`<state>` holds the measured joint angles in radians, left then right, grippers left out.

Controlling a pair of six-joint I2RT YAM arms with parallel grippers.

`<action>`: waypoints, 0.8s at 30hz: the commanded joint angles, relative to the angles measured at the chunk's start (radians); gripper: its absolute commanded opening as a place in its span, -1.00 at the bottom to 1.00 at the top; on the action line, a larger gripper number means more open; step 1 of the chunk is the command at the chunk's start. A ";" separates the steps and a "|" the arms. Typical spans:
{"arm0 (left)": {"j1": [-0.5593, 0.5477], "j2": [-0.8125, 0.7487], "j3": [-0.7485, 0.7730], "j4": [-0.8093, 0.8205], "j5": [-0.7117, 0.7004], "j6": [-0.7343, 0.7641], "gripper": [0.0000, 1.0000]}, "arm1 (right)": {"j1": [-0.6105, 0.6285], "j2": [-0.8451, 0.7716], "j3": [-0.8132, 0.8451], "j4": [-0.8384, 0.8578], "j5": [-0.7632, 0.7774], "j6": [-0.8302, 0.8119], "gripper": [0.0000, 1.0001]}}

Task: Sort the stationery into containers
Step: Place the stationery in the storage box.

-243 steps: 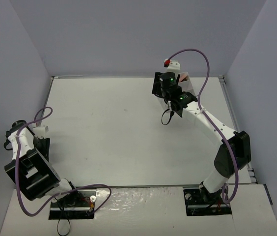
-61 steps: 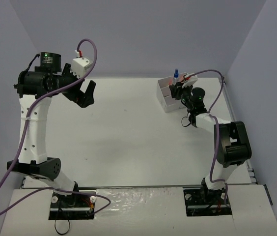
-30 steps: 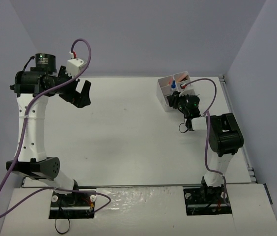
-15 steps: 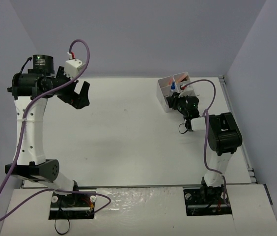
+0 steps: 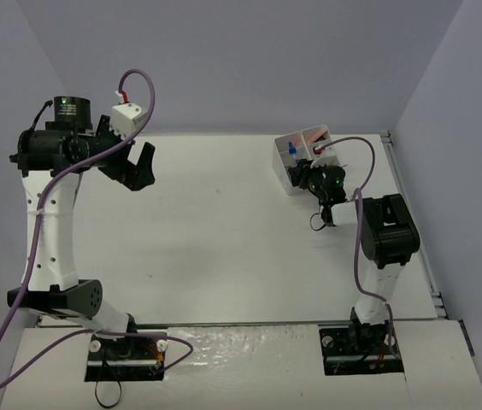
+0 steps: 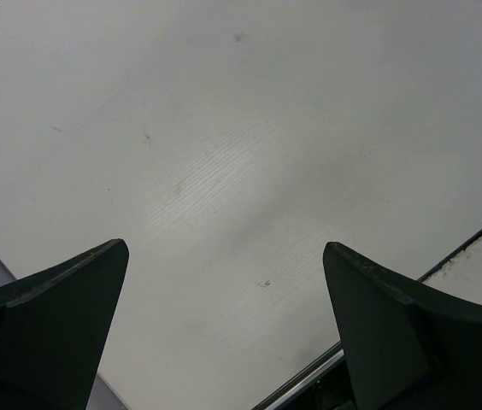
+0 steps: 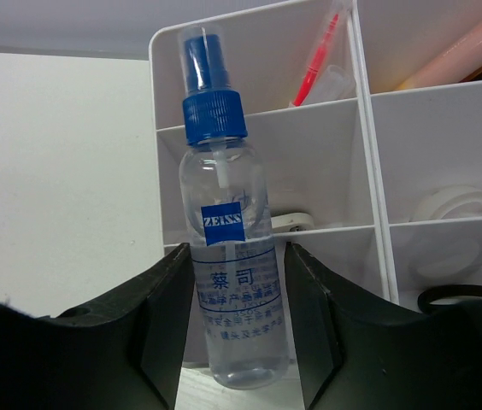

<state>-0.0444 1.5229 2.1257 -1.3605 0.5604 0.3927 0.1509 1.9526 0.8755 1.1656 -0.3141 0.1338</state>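
- The right tool (image 7: 238,256) flanks a clear plastic spray bottle with a blue cap (image 7: 228,213), upright over the front of the white plastic organiser box (image 7: 369,145) (grip or mere contact: cannot tell).
- Likely placing; next calls for opening fully, then lifting straight.
- The left tool (image 6: 224,252) gapes empty above the bench (image 6: 224,128).

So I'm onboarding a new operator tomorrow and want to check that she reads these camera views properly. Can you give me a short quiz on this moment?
1. True or false: the left gripper holds a highlighter.
2. What stands between the fingers of the right gripper? A: a tape ring. B: a spray bottle with a blue cap. C: scissors.
3. Fill in: the thin pen in the far compartment of the organiser is ___.
Key: 1 false, it is open and empty. 2 B. 3 red.
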 commanded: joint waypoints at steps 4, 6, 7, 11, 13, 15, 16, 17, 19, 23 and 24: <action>0.008 -0.051 -0.009 -0.155 0.036 0.025 0.94 | -0.004 -0.053 0.052 0.066 0.003 -0.003 -0.12; 0.008 -0.051 -0.010 -0.155 0.036 0.024 0.94 | -0.004 -0.053 0.055 0.065 0.001 -0.004 -0.19; 0.008 -0.051 -0.010 -0.155 0.039 0.024 0.94 | -0.004 -0.051 0.056 0.065 -0.001 -0.005 -0.26; 0.008 -0.050 -0.009 -0.154 0.047 0.023 0.94 | -0.007 -0.051 0.055 0.067 0.001 -0.006 -0.55; 0.008 -0.052 -0.007 -0.155 0.046 0.025 0.94 | -0.007 -0.060 0.051 0.068 -0.002 -0.008 -0.44; 0.008 -0.055 -0.009 -0.155 0.046 0.029 0.94 | -0.011 -0.064 0.051 0.067 -0.018 -0.013 -0.39; 0.008 -0.055 -0.009 -0.154 0.047 0.030 0.94 | -0.011 -0.064 0.051 0.072 -0.028 -0.018 -0.48; 0.008 -0.054 -0.009 -0.153 0.048 0.030 0.94 | -0.011 -0.063 0.049 0.083 -0.037 -0.023 -0.59; 0.008 -0.055 -0.006 -0.151 0.052 0.029 0.94 | -0.011 -0.055 0.039 0.120 -0.036 -0.024 -0.87; 0.008 -0.053 0.000 -0.152 0.059 0.030 0.94 | -0.018 -0.036 0.026 0.226 -0.021 0.049 -1.00; 0.008 -0.054 0.000 -0.153 0.058 0.032 0.94 | -0.020 -0.029 0.024 0.243 -0.020 0.065 -1.00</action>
<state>-0.0444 1.5127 2.0975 -1.3614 0.5849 0.4026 0.1427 1.9526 0.8845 1.1769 -0.3307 0.1385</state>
